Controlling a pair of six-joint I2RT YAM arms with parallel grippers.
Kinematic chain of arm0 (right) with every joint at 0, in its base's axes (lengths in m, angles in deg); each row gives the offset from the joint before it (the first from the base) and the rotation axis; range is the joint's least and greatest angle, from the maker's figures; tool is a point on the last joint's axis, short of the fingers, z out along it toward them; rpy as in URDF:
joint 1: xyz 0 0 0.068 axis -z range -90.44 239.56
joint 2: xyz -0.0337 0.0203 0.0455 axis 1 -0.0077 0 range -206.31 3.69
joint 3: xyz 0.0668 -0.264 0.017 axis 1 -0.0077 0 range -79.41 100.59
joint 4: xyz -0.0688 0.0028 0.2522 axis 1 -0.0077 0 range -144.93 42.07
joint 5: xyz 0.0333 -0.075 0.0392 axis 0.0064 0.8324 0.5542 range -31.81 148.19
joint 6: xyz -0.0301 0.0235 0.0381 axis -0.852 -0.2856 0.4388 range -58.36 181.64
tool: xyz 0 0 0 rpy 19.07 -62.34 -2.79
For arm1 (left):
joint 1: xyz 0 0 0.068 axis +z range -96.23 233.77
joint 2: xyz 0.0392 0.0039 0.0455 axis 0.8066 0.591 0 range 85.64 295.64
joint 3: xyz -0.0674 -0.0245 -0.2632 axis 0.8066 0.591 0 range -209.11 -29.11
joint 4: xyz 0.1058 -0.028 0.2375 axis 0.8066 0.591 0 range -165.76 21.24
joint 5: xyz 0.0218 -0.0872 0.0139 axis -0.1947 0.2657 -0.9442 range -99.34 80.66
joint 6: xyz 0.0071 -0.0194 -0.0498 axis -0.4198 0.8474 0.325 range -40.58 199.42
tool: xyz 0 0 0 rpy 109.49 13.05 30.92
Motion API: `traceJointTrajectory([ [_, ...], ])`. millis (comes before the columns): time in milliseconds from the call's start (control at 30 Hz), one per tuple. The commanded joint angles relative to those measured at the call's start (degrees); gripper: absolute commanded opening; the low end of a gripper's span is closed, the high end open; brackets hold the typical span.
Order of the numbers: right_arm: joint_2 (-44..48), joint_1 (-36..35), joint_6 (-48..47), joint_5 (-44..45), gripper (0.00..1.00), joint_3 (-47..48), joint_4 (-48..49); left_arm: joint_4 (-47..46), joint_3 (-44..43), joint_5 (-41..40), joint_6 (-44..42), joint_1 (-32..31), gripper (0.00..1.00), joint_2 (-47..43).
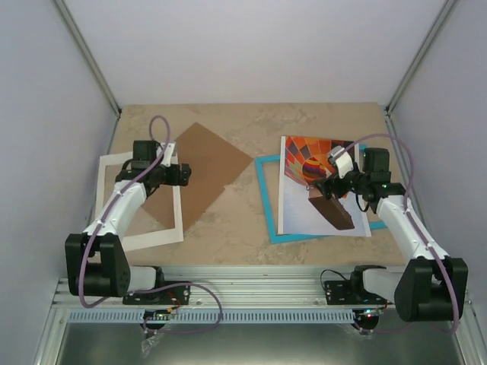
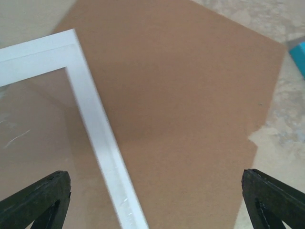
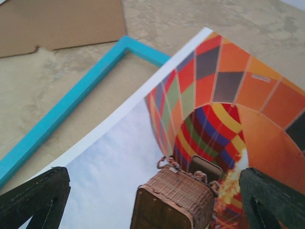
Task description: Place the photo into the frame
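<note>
The photo [image 1: 300,204], a hot-air balloon print with a brown basket on pale sky, lies face up over the turquoise frame [image 1: 265,199] at the right of the table. In the right wrist view the photo [image 3: 200,143] fills the middle and the frame's turquoise rim [image 3: 71,98] runs along its left. My right gripper [image 1: 329,185] hovers open over the photo, its fingers [image 3: 35,198] spread wide with nothing between them. My left gripper [image 1: 181,173] is open and empty above the brown backing board [image 2: 181,95] and the white mat border [image 2: 95,129].
The brown backing board [image 1: 199,172] lies at the middle left, partly under the white mat border [image 1: 133,239]. Its edge shows in the right wrist view [image 3: 62,24]. Grey walls enclose the table on three sides.
</note>
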State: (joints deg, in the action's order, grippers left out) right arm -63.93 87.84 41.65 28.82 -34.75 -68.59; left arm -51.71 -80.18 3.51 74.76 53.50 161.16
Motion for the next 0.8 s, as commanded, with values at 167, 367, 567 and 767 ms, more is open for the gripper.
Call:
traceJointTrajectory([
  [167,5.70,-5.89,-27.61,0.91,0.97,-0.58,-16.28,-6.55,-2.36,-3.16,-0.56,-14.85,0.99,4.35],
  [367,7.55,-6.85,-37.64,9.02,0.90,-3.69,-22.76,-10.84,-9.34,-7.92,14.00,-26.04,0.99,13.97],
  [567,15.09,-6.95,-46.33,17.76,0.80,-11.29,-26.28,-10.10,-19.05,-15.13,23.08,-36.56,0.99,25.30],
  [767,19.16,-6.99,-50.97,23.40,0.75,-15.29,-26.59,-10.20,-22.34,-13.01,29.26,-38.50,0.99,33.61],
])
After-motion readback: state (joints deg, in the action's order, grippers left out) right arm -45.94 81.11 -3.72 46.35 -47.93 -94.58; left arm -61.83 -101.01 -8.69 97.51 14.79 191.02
